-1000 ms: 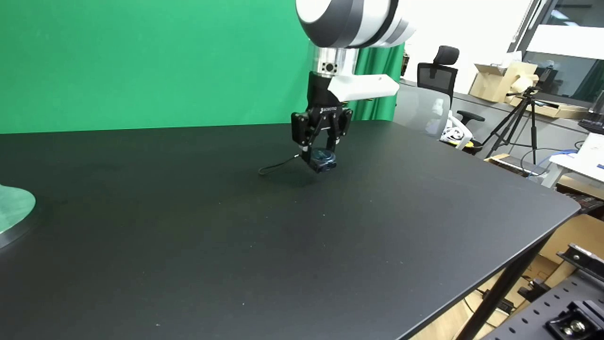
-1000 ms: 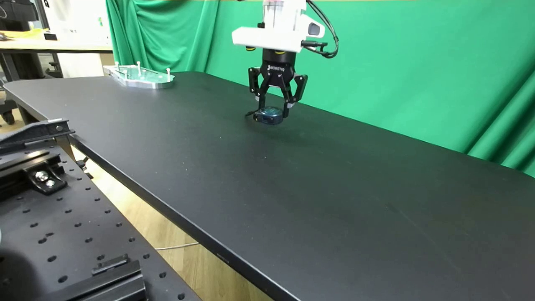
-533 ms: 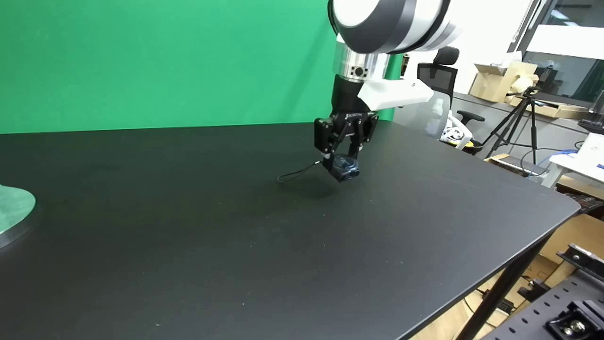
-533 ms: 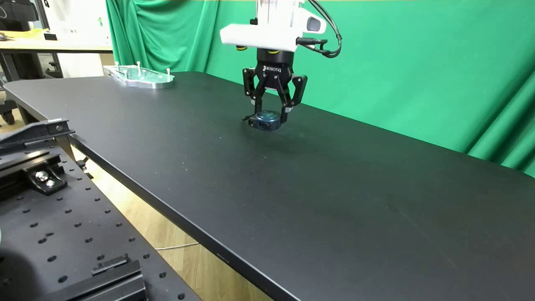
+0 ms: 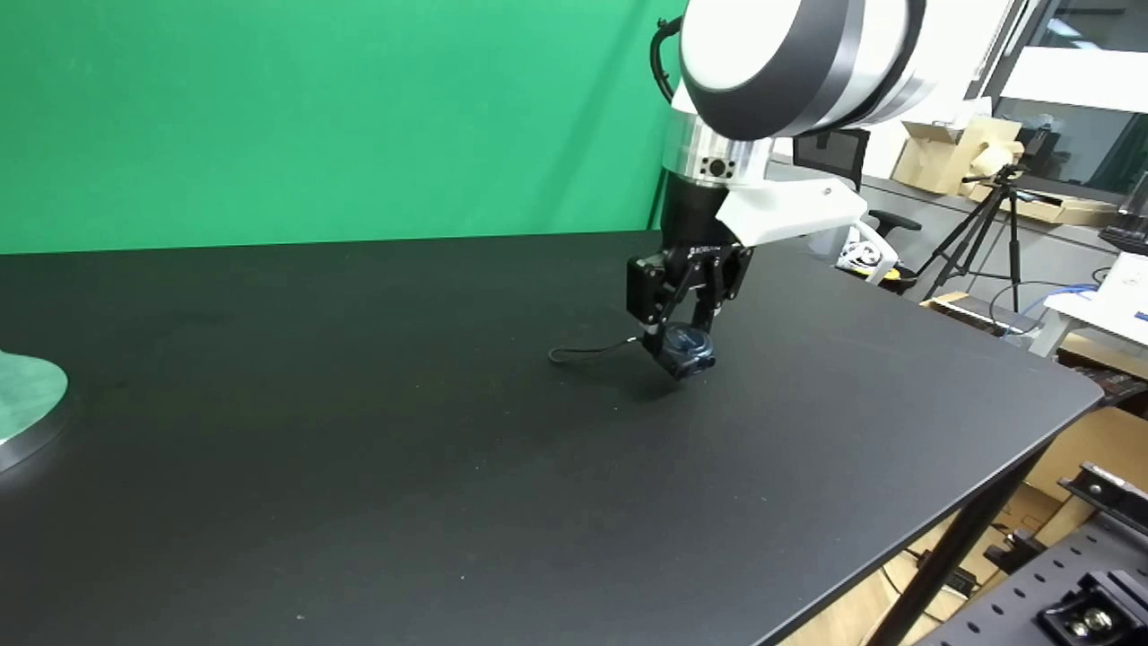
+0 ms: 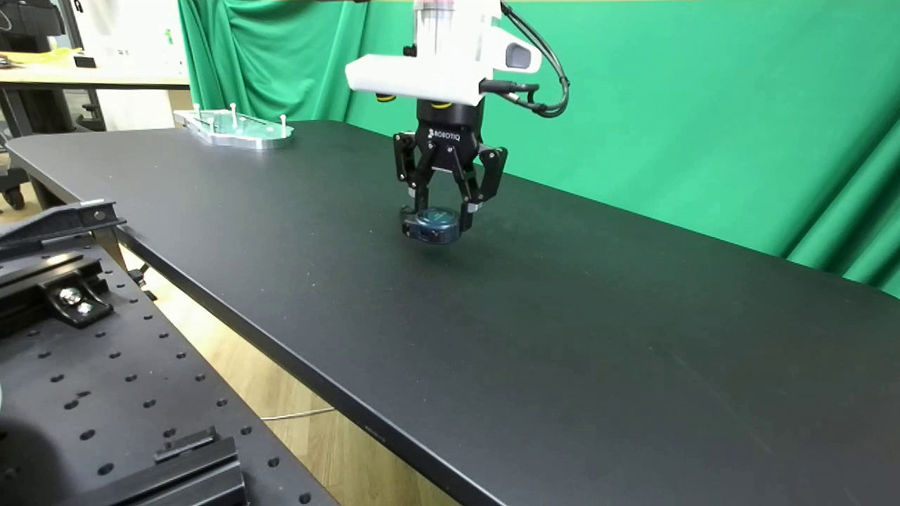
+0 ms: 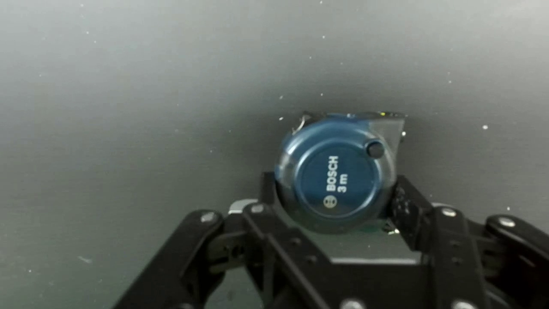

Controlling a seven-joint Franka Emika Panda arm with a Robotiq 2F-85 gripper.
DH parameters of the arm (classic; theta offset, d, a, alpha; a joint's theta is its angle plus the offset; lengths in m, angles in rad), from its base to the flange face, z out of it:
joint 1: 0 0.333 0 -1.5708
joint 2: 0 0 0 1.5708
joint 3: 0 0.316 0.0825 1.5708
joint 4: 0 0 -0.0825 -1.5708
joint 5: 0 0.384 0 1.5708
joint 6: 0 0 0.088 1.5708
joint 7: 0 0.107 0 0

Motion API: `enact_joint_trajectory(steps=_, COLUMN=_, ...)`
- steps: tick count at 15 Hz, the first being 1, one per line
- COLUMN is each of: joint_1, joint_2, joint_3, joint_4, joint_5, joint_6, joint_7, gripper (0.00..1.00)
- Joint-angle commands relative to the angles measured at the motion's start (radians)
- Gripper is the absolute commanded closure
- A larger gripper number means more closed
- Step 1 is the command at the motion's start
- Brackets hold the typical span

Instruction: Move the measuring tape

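Observation:
The measuring tape is a small dark blue rounded case. It shows in both exterior views (image 5: 689,348) (image 6: 436,226) and in the wrist view (image 7: 339,176), where its face reads BOSCH 3 m. A thin dark looped strap (image 5: 583,351) trails from its side in an exterior view. My gripper (image 5: 679,337) is shut on the case, with one finger on each side; it also shows in an exterior view (image 6: 444,213) and in the wrist view (image 7: 336,195). The case hangs face up, low over the black table (image 5: 404,502); it does not touch.
A pale green clear plate with upright pegs (image 6: 242,132) lies at the table's far left corner in an exterior view. A pale green rounded thing (image 5: 27,395) stands at a left edge. A perforated dark plate (image 6: 140,393) lies beyond the table edge. Green cloth (image 6: 668,105) hangs behind.
My gripper has carried the tape right and down in an exterior view, and down and slightly left in an exterior view. It is lower over the table. The grip has stayed the same.

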Motion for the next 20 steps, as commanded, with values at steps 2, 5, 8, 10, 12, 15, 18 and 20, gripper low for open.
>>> enact_joint_trajectory(steps=2, joint_1=-0.007, joint_2=-0.009, joint_3=0.002, joint_4=-0.015, joint_5=0.013, joint_6=0.010, joint_7=0.013, gripper=0.58)
enact_joint_trajectory(steps=5, joint_1=-0.015, joint_2=-0.006, joint_3=0.017, joint_4=-0.009, joint_5=0.038, joint_6=0.000, joint_7=-0.004, gripper=0.08)
enact_joint_trajectory(steps=8, joint_1=-0.014, joint_2=-0.011, joint_3=0.021, joint_4=-0.010, joint_5=0.044, joint_6=0.000, joint_7=-0.010, gripper=0.00)
enact_joint_trajectory(steps=10, joint_1=-0.007, joint_2=-0.021, joint_3=0.017, joint_4=-0.014, joint_5=0.037, joint_6=-0.002, joint_7=-0.007, gripper=0.00)
enact_joint_trajectory(steps=12, joint_1=-0.008, joint_2=-0.031, joint_3=0.019, joint_4=-0.020, joint_5=0.038, joint_6=-0.001, joint_7=-0.008, gripper=0.00)
enact_joint_trajectory(steps=15, joint_1=0.015, joint_2=-0.060, joint_3=-0.001, joint_4=-0.037, joint_5=0.001, joint_6=0.005, joint_7=0.016, gripper=0.00)
enact_joint_trajectory(steps=18, joint_1=0.034, joint_2=-0.101, joint_3=-0.016, joint_4=-0.055, joint_5=-0.054, joint_6=-0.010, joint_7=0.037, gripper=0.00)
enact_joint_trajectory(steps=20, joint_1=0.018, joint_2=-0.125, joint_3=0.010, joint_4=-0.067, joint_5=-0.037, joint_6=-0.034, joint_7=0.005, gripper=0.00)
